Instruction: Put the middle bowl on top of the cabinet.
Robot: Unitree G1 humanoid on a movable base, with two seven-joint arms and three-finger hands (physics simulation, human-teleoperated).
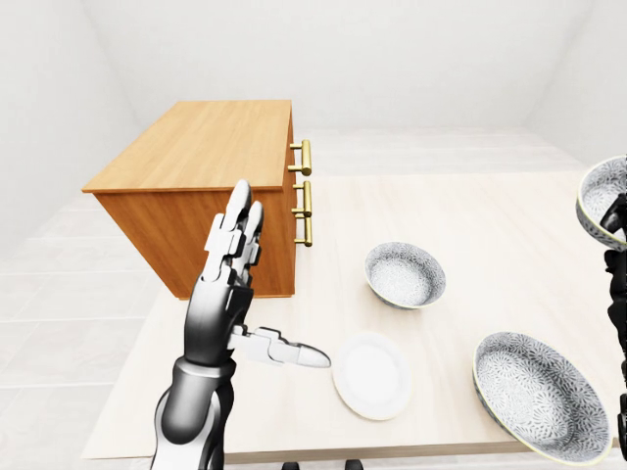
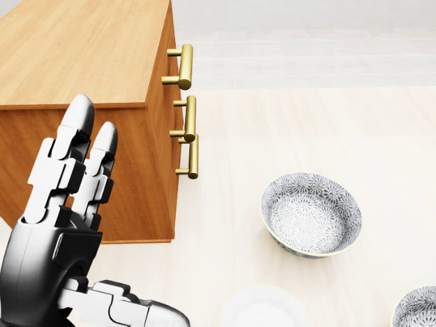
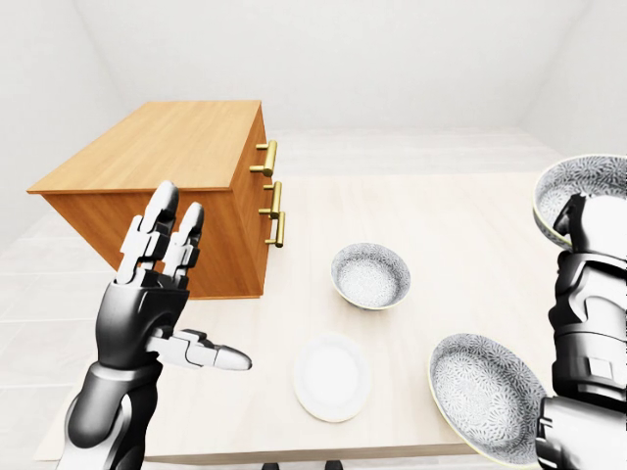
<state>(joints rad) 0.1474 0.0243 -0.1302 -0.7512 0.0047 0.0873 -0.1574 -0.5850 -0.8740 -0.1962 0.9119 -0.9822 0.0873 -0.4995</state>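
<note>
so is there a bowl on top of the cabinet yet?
No, the cabinet top is bare wood; the right hand holds a bowl up at the view's right edge.

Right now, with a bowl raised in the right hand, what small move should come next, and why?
Probably carry the right hand and its bowl toward the view's left, to the cabinet. The bowl is already lifted off the table, far from the cabinet's bare top. The open left hand stands near the cabinet and may need to move aside.
</note>
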